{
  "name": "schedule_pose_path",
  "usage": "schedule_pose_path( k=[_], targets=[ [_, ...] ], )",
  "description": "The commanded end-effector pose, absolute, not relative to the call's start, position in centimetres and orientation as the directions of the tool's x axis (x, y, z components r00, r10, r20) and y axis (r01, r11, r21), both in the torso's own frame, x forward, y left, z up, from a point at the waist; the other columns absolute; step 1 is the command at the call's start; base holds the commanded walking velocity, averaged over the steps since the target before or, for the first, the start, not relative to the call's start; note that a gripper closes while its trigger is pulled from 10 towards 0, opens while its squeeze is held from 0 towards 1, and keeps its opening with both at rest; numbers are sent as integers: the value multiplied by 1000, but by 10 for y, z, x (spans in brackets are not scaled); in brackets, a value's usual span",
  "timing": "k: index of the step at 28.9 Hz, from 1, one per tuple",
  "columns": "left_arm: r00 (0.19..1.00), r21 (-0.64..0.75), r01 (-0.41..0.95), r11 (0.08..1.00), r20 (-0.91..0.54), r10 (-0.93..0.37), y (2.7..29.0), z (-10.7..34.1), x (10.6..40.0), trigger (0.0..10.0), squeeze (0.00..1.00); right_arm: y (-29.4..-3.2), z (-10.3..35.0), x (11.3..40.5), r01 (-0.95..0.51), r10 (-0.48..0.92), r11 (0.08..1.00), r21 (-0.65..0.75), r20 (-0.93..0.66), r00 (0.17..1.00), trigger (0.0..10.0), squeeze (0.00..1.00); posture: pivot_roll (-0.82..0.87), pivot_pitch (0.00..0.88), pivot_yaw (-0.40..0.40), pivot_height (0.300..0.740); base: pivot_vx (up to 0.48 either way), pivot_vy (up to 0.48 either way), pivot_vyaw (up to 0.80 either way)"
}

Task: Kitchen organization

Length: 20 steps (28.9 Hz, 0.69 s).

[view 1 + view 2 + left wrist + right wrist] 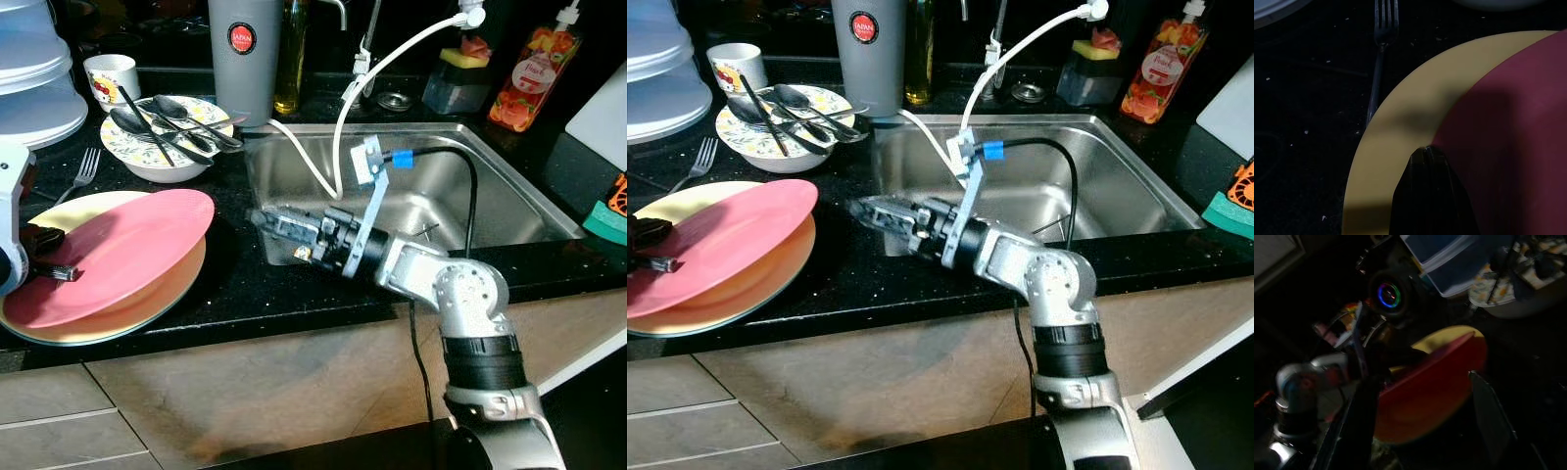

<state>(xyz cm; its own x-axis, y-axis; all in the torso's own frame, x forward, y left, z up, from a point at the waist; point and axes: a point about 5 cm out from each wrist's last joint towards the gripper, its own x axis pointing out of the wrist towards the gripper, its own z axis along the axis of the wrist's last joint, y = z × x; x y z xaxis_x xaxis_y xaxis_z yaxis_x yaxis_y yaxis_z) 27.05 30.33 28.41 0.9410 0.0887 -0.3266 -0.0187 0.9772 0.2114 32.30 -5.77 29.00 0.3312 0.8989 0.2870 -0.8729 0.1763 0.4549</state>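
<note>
A pink plate (122,250) lies tilted on a yellow plate (59,323) at lower left of my view, on the black counter (245,294). My left gripper (1425,152), fingers closed, pinches the pink plate's edge. My right gripper (1420,396), fingers spread and empty, hovers mid-frame beside the sink (490,196), pointing at the plates.

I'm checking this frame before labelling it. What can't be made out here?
- Left gripper: left eye view edge cuts off its arm; the left wrist view is dim but shows its fingers at the pink plate's rim.
- Yellow plate: mostly covered by the pink plate.
- Right gripper: right wrist view is blurred and dim.
- Mug print: too small.
</note>
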Motion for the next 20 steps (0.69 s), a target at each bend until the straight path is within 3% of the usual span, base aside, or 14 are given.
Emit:
schedule_pose_path(
  k=[1, 3, 4, 7, 20],
  targets=[
    [909, 199, -12, 980, -406, 93, 303, 264, 272, 10000, 0, -60, 292, 323, -864, 892, 159, 477, 306, 333, 10000, 1000, 31, 180, -64, 740, 0, 0, 0],
    [910, 203, -14, 979, -404, 97, 303, 265, 272, 10000, 0, -59, 294, 322, -862, 891, 146, 486, 314, 328, 10000, 1000, 28, 178, -63, 740, 0, 0, 0],
    [910, 208, -14, 978, -402, 99, 303, 265, 273, 10000, 0, -56, 294, 319, -864, 898, 128, 488, 312, 309, 10000, 31, 28, 178, -63, 740, 0, 0, 0],
    [911, 223, -18, 975, -398, 108, 302, 265, 273, 10000, 0, -45, 287, 308, -866, 933, 92, 491, 262, 248, 10000, 0, 28, 176, -61, 740, 0, 0, 0],
    [917, 249, 1, 969, -386, 98, 298, 265, 277, 10000, 0, -20, 275, 291, -839, 964, 23, 544, 210, 163, 10000, 0, 29, 163, -59, 740, 0, 0, 0]
  ],
)
